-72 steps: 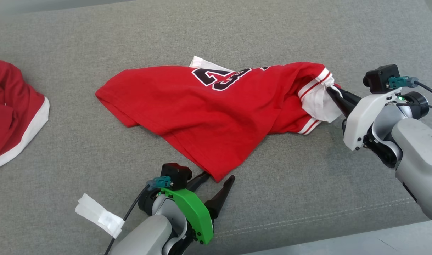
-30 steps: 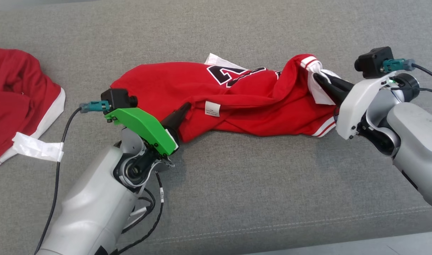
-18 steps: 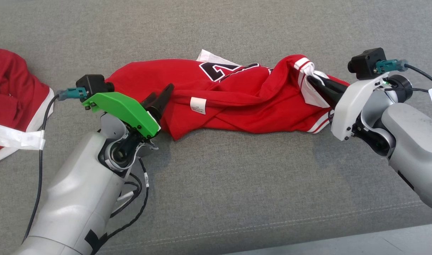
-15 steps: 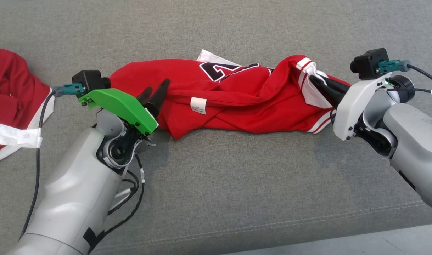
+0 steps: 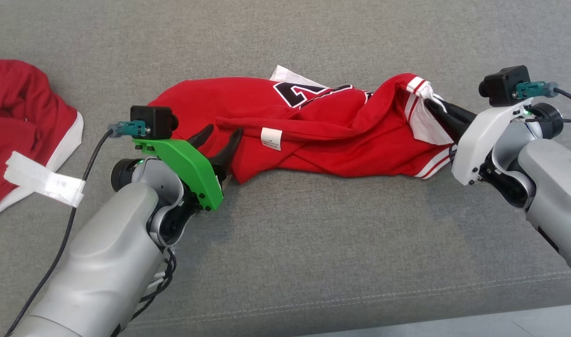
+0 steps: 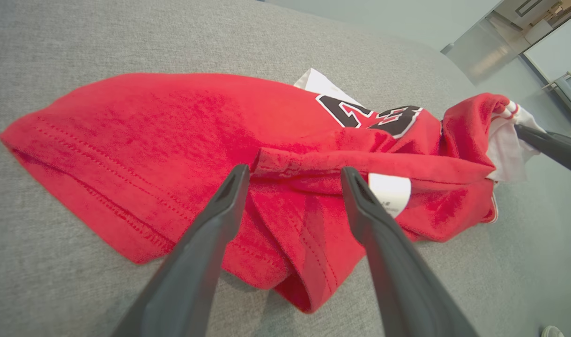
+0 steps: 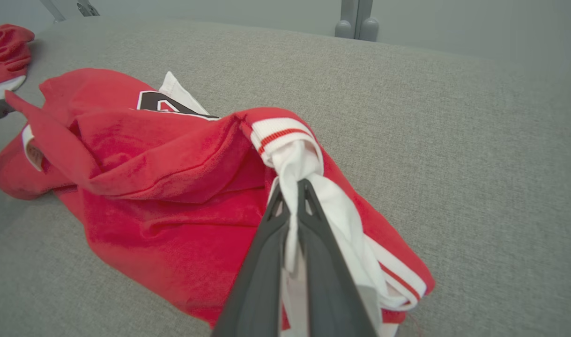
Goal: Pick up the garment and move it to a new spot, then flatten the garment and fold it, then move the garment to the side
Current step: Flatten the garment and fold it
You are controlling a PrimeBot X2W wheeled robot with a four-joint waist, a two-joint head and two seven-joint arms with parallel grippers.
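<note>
The garment (image 5: pixel 308 126) is a red jersey with a black number and white trim, lying crumpled and stretched sideways on the grey cushion. My left gripper (image 5: pixel 222 134) stands open at the jersey's left end, its two fingers (image 6: pixel 210 234) spread over a folded hem of the garment (image 6: pixel 173 140) and holding nothing. A white label (image 6: pixel 390 194) lies by the right finger. My right gripper (image 5: pixel 430 106) is shut on the white sleeve cloth at the jersey's right end. In the right wrist view that gripper (image 7: pixel 292 189) pinches the white cloth of the garment (image 7: pixel 173 178) between its tips.
A second red and white cloth (image 5: pixel 18 126) lies at the far left of the cushion. The grey cushion (image 5: pixel 313 243) has a seam near its front edge, with bare surface in front of the jersey. A white tape tag (image 5: pixel 44 185) hangs on my left arm's cable.
My left gripper has opened and let go of the jersey's hem, which now lies folded over on the cushion. The left arm drew back slightly. My right gripper keeps its hold.
</note>
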